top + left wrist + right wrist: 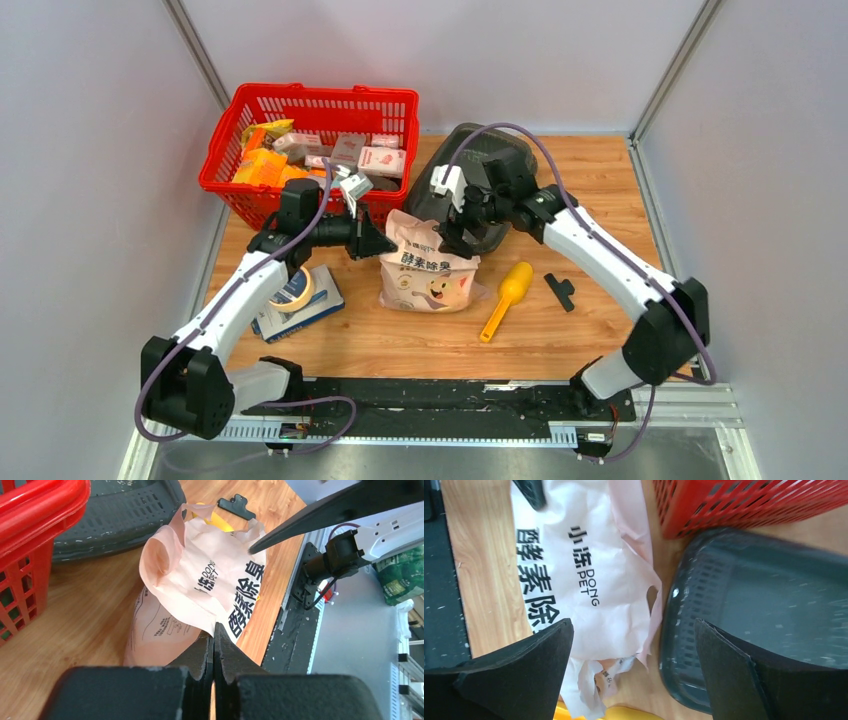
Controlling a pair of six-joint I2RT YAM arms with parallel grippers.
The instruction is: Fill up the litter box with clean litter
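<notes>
The dark grey litter box [500, 160] lies at the back centre, partly under my right arm; it also shows in the right wrist view [764, 605] and the left wrist view [115, 515]. No litter shows in it. The pink-beige printed bag [430, 265] stands in front of it, its torn top open [200, 580]. My left gripper [388, 245] is shut on the bag's top left edge [214, 630]. My right gripper [462, 238] is open above the bag's torn right edge [632, 625], next to the box's rim. The yellow scoop [507, 295] lies right of the bag.
The red basket [225, 165] with several packets stands at the back left, touching the litter box side [744, 500]. A tape roll [290, 290] and a blue box [310, 315] lie left of the bag. A black clip [560, 290] lies right of the scoop.
</notes>
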